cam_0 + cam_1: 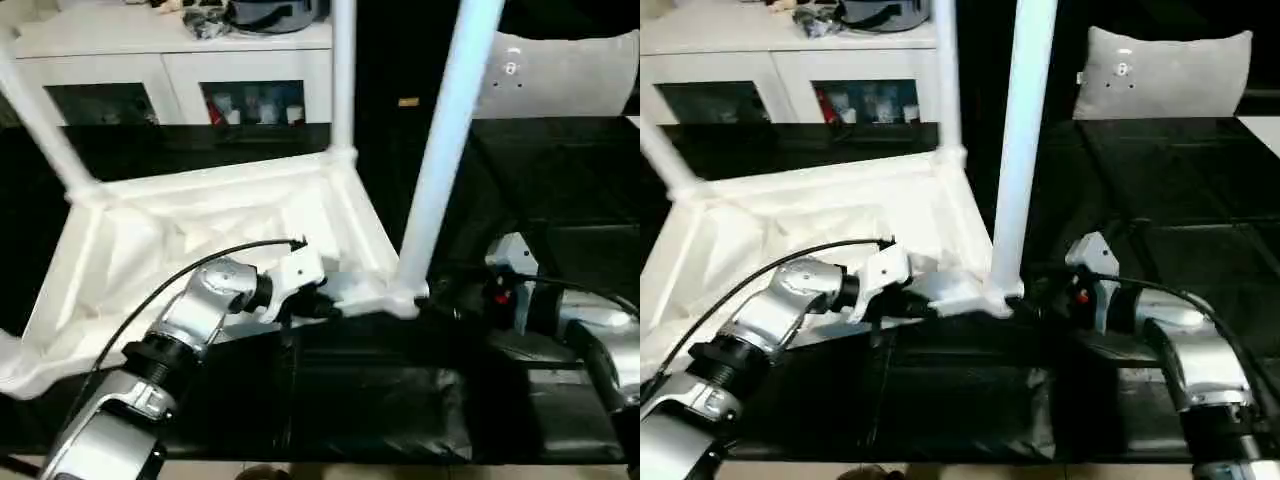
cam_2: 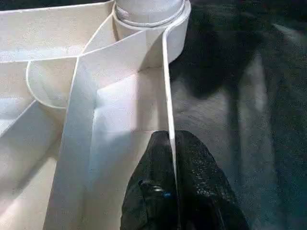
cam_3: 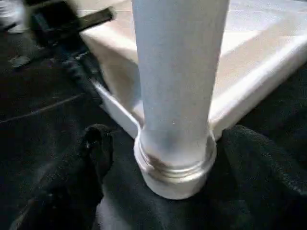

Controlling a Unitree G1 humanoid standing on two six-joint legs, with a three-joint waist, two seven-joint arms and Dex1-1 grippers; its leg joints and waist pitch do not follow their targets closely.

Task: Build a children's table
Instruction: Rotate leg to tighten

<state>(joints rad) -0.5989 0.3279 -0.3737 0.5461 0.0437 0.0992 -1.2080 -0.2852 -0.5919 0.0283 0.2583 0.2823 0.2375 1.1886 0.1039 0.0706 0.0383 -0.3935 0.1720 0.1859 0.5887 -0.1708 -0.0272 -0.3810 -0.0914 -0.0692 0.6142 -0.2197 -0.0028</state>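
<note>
Nearest my head camera were the robot's two silver forearms, and I recorded their grippers first. The left gripper (image 2: 170, 143) had its black fingers pressed together on the thin side wall of the tabletop (image 1: 180, 230), one finger on each face of the rim, a short way from the near right corner socket. The right gripper (image 3: 158, 158) sat at that same corner with its fingers spread, one dark finger (image 3: 91, 158) on either side of the base of the leg (image 1: 450, 140) seated there; I could not confirm from the pictures that either finger touched the leg. The children's table lay upside down on a black, glossy work surface (image 1: 400, 400), ribbed underside facing up, tilted slightly with its near right corner away from the robot. I counted one tabletop and three legs in view: the near right leg standing in its socket, a second leg (image 1: 343, 70) upright at the far right corner, and a third leg (image 1: 40, 120) rising at a slant from the far left corner. The near left corner ran out of my view, so I could not report on it. Beyond the work surface I noted one white cabinet (image 1: 170, 70) with two glass doors, small items behind the glass and clutter on its top, too indistinct to identify. One grey cushion (image 1: 1165, 75) stood against the dark background to the right of the cabinet. A black cable (image 1: 190, 265) arched over the left forearm.
</note>
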